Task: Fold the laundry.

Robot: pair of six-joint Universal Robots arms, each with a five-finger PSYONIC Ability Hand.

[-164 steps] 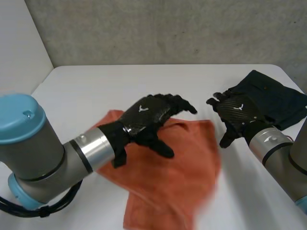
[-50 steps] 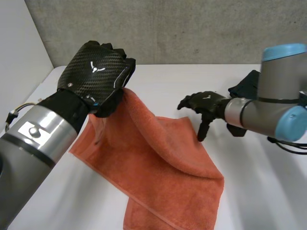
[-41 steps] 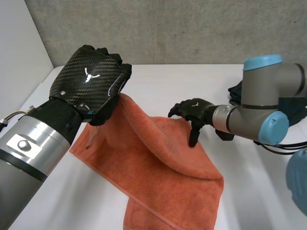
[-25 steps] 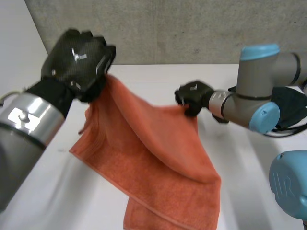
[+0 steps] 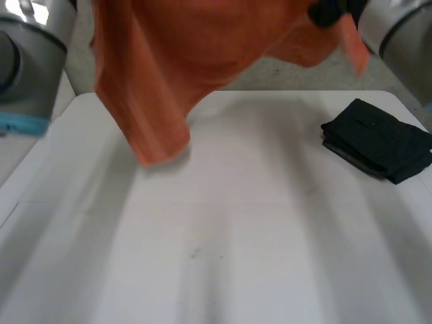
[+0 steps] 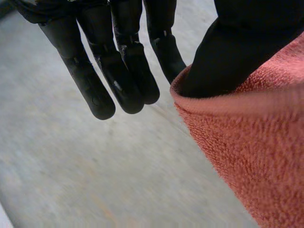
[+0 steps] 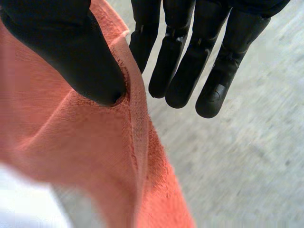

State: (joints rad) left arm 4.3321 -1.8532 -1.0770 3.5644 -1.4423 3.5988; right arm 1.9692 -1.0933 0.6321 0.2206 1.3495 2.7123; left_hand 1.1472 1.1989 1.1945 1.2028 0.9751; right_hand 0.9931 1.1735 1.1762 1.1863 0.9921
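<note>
An orange towel [image 5: 175, 61] hangs in the air above the white table [image 5: 236, 243], its lowest tip just over the table's far left part. In the left wrist view my left hand [image 6: 118, 71] pinches the towel's [image 6: 256, 152] edge under its thumb, the other fingers straight beside it. In the right wrist view my right hand [image 7: 190, 61] clamps the hemmed edge of the towel [image 7: 85, 152] under its thumb in the same way. In the head view the right hand [image 5: 326, 12] holds the cloth high, with a corner flapping beside it.
A folded dark garment [image 5: 378, 138] lies at the table's far right. The grey left arm [image 5: 30, 40] stands high at the left, the right arm [image 5: 398, 27] high at the right. A concrete wall runs behind the table.
The right hand reached the towel's far edge and closed on it. Both hands then rose, lifting the towel off the table.
</note>
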